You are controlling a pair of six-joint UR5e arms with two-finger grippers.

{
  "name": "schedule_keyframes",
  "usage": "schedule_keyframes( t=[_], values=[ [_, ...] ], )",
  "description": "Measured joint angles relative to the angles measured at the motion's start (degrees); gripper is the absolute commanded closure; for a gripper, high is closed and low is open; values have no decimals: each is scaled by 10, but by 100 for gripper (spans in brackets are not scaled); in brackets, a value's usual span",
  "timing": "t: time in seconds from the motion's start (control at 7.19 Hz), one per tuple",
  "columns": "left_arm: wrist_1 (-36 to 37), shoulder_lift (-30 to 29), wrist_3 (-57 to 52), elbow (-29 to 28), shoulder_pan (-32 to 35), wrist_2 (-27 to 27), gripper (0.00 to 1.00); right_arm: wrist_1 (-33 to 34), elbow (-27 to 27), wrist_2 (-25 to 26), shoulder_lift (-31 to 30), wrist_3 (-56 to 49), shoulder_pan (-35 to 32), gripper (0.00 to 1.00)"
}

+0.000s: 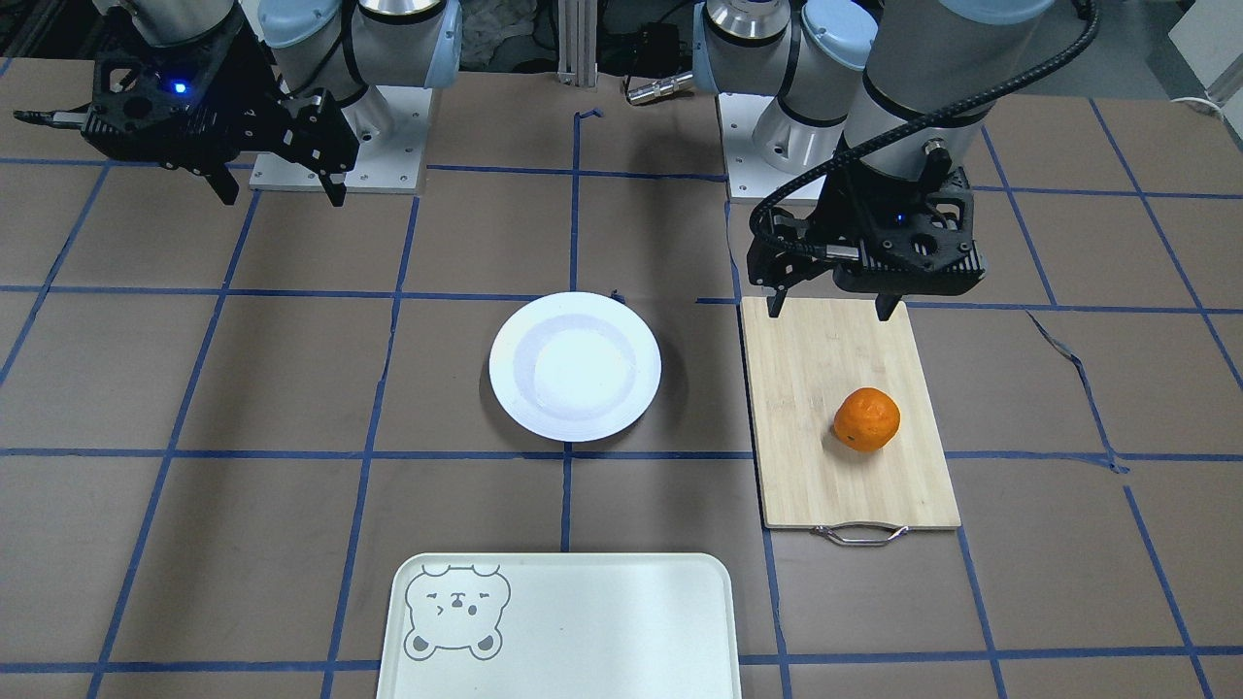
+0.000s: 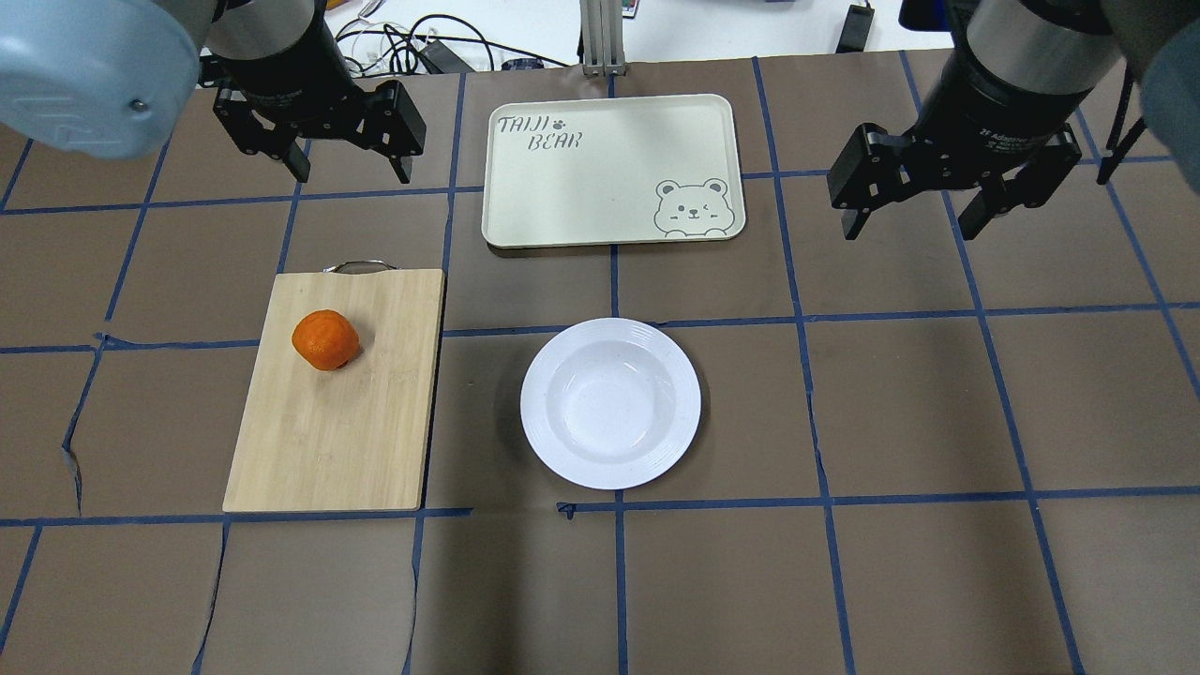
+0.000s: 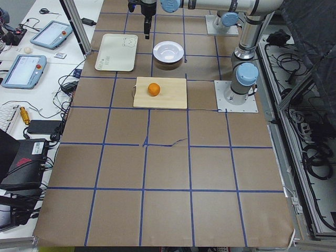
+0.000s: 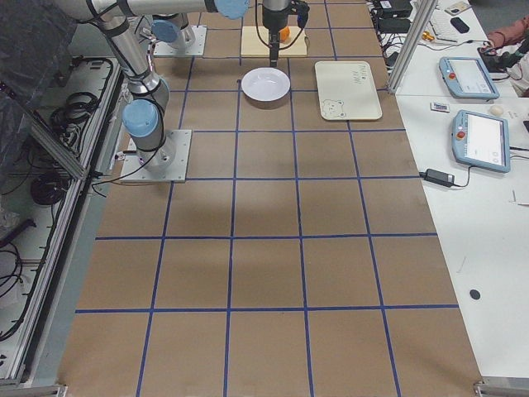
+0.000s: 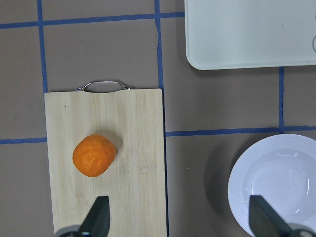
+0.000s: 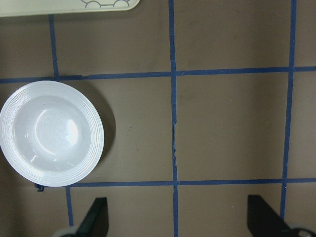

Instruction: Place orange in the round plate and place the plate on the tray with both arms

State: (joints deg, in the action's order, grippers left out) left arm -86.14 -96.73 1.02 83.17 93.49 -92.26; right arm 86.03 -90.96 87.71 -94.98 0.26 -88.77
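The orange (image 2: 324,340) (image 1: 867,419) (image 5: 94,155) rests on a bamboo cutting board (image 2: 337,431) on my left side. My left gripper (image 2: 353,176) (image 1: 830,313) (image 5: 180,222) hovers open and empty above the board's plate-side edge, about in line with the fruit. The round plate (image 2: 610,403) (image 1: 575,366) (image 6: 51,133) sits empty at the table's middle, between board and right arm. Beyond it lies the cream tray (image 2: 609,169) (image 1: 583,621), bare, with its bear face showing. My right gripper (image 2: 907,234) (image 1: 282,199) (image 6: 177,219) hangs open and empty, high over bare table to the plate's right.
The board's metal handle (image 2: 358,266) points toward the tray side. Brown paper with blue tape lines covers the table, torn near the left edge (image 2: 70,459). Cables and a post (image 2: 600,37) lie past the tray. Tablets sit on a side bench (image 4: 475,107).
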Motion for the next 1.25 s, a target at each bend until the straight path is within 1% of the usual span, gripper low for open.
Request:
schedule_keyframes(
  t=[0.42, 0.56, 0.7, 0.83, 0.97, 1.25],
  values=[
    [19, -10, -18, 5, -3, -1, 0, 2, 0, 0, 0, 0, 0, 0],
    [34, -20, -25, 21, -11, -2, 0, 2, -1, 0, 0, 0, 0, 0],
    [60, -31, -41, 52, -33, -3, 0, 1, -1, 0, 0, -1, 0, 0],
    [95, -40, -81, 93, -63, -3, 0, 0, -1, 0, 0, -1, 0, 0],
    [130, -48, -143, 133, -84, -8, 0, -1, -1, 0, -1, 0, 0, 0],
    [186, -68, -270, 194, -100, -52, 0, 1, -1, 0, 0, -1, 0, 0]
  ],
)
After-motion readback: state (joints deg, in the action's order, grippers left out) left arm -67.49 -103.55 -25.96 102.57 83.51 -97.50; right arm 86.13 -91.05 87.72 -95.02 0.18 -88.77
